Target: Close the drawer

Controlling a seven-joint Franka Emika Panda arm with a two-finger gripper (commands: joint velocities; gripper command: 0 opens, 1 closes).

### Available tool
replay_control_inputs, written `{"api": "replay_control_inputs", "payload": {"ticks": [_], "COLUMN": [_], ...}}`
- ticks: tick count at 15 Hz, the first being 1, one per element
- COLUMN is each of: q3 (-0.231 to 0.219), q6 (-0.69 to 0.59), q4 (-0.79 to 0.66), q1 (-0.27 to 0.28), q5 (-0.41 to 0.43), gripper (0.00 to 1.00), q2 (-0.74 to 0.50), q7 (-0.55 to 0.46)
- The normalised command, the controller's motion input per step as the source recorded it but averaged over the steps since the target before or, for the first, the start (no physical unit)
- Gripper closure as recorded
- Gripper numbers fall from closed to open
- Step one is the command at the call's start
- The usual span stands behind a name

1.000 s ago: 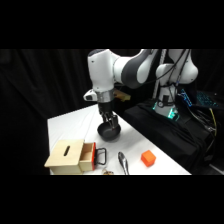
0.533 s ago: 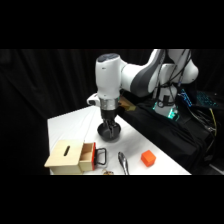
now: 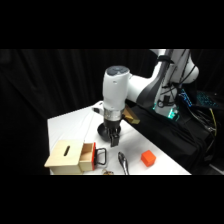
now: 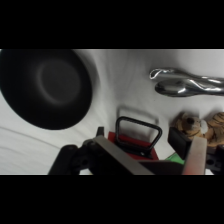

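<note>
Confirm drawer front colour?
Orange-red, with a black loop handle; the drawer front shows best in the side view.

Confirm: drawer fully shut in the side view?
No. The drawer sticks out of the wooden box, its orange-red front clear of the box face.

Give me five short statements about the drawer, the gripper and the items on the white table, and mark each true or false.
1. The drawer with the orange-red front and black loop handle is pulled partly out of the pale wooden box. True.
2. The gripper grasps the drawer's handle. False: it hangs above and beside the handle, apart from it.
3. A round black bowl sits on the white table. True.
4. The small orange block lies inside the drawer. False: it lies on the table, off to the side.
5. The metal tongs rest on top of the wooden box. False: they lie on the table.
</note>
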Motion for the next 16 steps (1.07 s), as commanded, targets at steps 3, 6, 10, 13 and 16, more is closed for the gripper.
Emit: {"api": "replay_control_inputs", "payload": {"ticks": [3,6,10,13,16], "q3": [-0.196,-0.26,-0.328,-0.324,-0.261], "q6": [0.45,0.42,0.38,0.3,0.24], "q4": [-0.01,0.01,0.02,0.04,0.1], "q1": [0.209,0.26,0.3,0.286,0.212], "q5": [-0.191,-0.18,-0.144,-0.065,0.025], "gripper": [0.0,0.0,0.0,0.0,0.0], "q2": [0.19,0.18,0.15,0.12,0.13], "q7": [0.38,0.34,0.31,0.22,0.1]}}
